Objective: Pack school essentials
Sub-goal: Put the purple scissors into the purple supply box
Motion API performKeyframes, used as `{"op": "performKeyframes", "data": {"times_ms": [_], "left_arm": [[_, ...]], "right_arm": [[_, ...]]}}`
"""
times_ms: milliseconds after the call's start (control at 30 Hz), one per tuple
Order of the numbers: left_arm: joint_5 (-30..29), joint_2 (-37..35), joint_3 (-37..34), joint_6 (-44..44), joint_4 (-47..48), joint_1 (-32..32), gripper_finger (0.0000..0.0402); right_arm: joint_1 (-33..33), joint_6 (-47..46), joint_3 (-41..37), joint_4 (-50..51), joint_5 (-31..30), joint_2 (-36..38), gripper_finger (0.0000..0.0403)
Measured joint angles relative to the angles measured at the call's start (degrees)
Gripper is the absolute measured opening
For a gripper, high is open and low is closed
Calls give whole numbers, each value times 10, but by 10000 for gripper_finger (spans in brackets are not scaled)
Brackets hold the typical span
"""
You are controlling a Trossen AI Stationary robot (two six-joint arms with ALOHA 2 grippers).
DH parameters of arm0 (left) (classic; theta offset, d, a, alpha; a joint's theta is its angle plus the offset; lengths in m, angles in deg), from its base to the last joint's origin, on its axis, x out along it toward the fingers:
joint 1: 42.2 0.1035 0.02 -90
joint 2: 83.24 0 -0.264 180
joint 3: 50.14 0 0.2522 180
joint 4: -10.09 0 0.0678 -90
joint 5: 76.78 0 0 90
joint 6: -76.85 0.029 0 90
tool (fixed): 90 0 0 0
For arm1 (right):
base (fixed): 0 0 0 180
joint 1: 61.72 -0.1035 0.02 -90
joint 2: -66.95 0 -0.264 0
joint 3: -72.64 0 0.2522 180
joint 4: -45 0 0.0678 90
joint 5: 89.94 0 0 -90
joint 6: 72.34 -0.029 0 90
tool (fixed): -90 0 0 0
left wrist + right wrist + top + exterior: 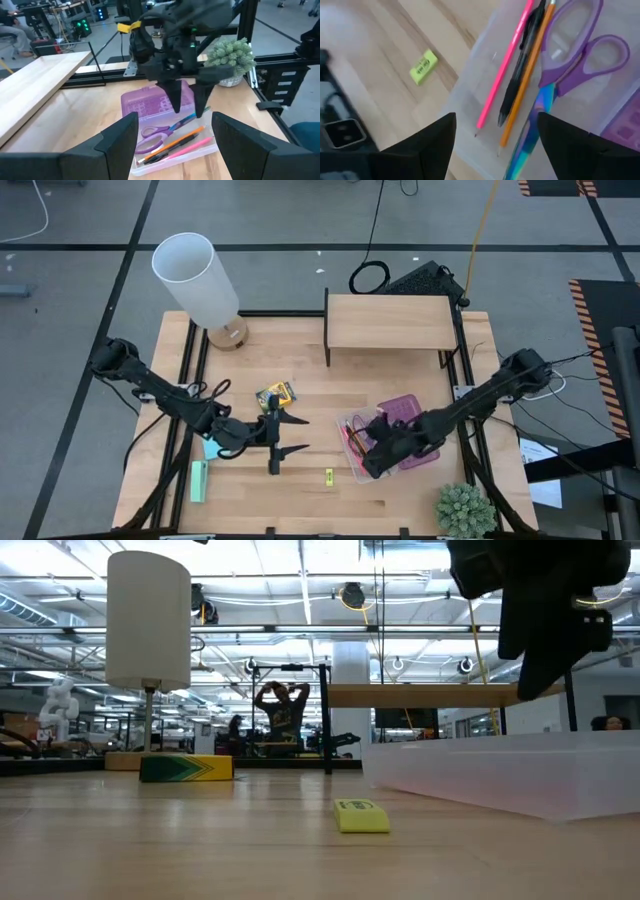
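The right gripper (372, 463) hangs spread and empty over the clear case (485, 90) (pens inside) — dropping carelessly, a finger could clip its rim and skid it; the left gripper (285, 437) gapes empty mid-table.

Bare wood runs across the lower middle of the table (300, 500) in the high view, broken only by a tiny yellow piece (329, 476). Left of centre, the left gripper (290, 434) hangs with fingers spread wide, the yellow crayon box (276, 393) just above it. Right of centre, the right gripper (372, 463), also spread, fills the space over the clear case (425, 457). A lamp (196, 280) blocks the upper left, a wooden shelf (388, 322) the upper middle, a plant (465, 510) the lower right corner.
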State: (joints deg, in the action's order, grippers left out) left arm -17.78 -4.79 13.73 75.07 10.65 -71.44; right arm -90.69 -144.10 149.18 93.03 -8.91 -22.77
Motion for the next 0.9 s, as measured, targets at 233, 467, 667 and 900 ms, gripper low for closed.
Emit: {"op": "performKeyframes", "data": {"times_ms": [233, 467, 667, 900], "left_arm": [[0, 0, 0, -2, 10, 0, 257], [0, 0, 0, 0, 10, 0, 257], [0, 0, 0, 1, 10, 0, 257], [0, 0, 0, 2, 11, 0, 257]], "right_arm": [[4, 3, 66, 71, 17, -86, 274], [11, -10, 67, 113, 19, -111, 274], [19, 2, 58, 108, 20, -111, 259], [28, 4, 13, 58, 47, -111, 207]]}}
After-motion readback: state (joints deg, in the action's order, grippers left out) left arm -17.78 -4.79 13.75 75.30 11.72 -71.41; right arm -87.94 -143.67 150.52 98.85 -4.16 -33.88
